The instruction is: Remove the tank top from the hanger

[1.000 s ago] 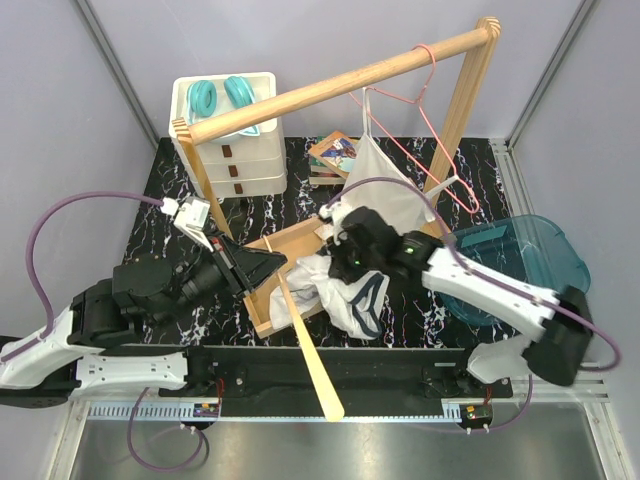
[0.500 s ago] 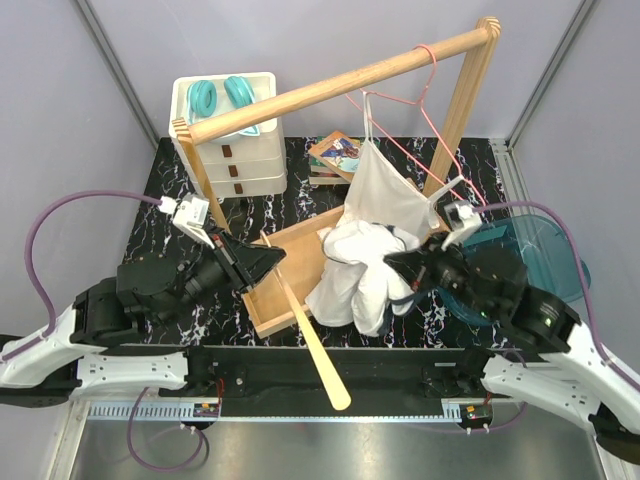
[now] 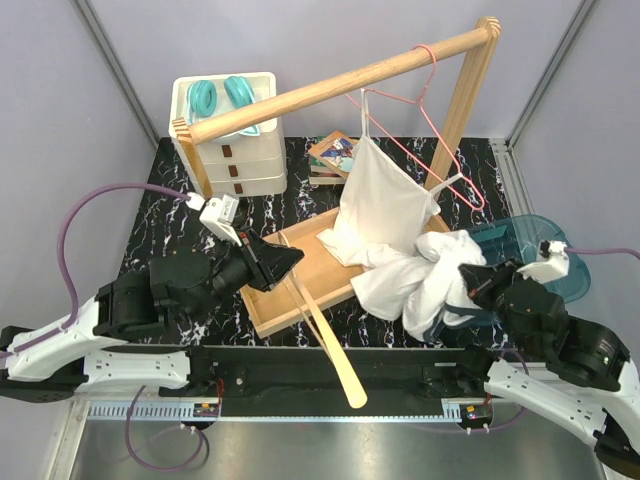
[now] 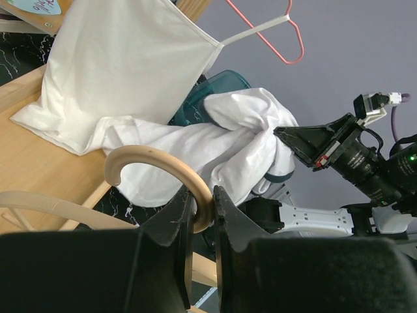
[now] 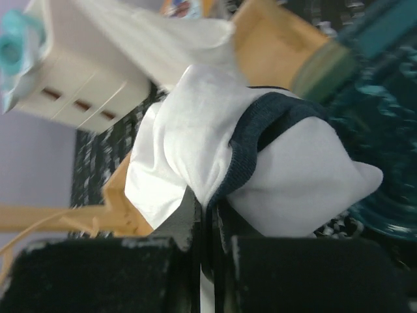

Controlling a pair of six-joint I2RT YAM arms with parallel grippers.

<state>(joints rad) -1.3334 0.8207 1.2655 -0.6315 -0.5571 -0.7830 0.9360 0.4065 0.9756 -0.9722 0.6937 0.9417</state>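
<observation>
Fabric bunched in thick folds is what you see of the tank top (image 3: 415,285): it is white, with a dark navy ribbed band along one opening, and that band curls right beside the pinch in the right wrist view (image 5: 267,124). Your right gripper (image 3: 466,276) has its jaws pressed together on a fold of it, cloth bulging out on both sides of the fingers. The garment sits toward the near edge of the table (image 3: 300,195), right of the middle, between the wooden tray (image 3: 320,265) and the teal bin (image 3: 525,240) at the right edge. Its far-left end spreads onto the tray's right corner, touching the hem of a separate white camisole (image 3: 385,200). That camisole hangs by thin straps from a pink wire hanger (image 3: 420,110) on the wooden rail (image 3: 330,85) and is smooth and flat, unlike the crumpled tank top. Your left gripper (image 3: 290,258) is clamped on the curved hook of the wooden hanger (image 3: 330,355), jaws tight against the wood on either side in the left wrist view (image 4: 150,163). One arm of that hanger runs bare from the tray out past the table's near edge. No part of the tank top is caught on the hanger's other side. A white drawer unit (image 3: 235,150) stands at the far left corner.
</observation>
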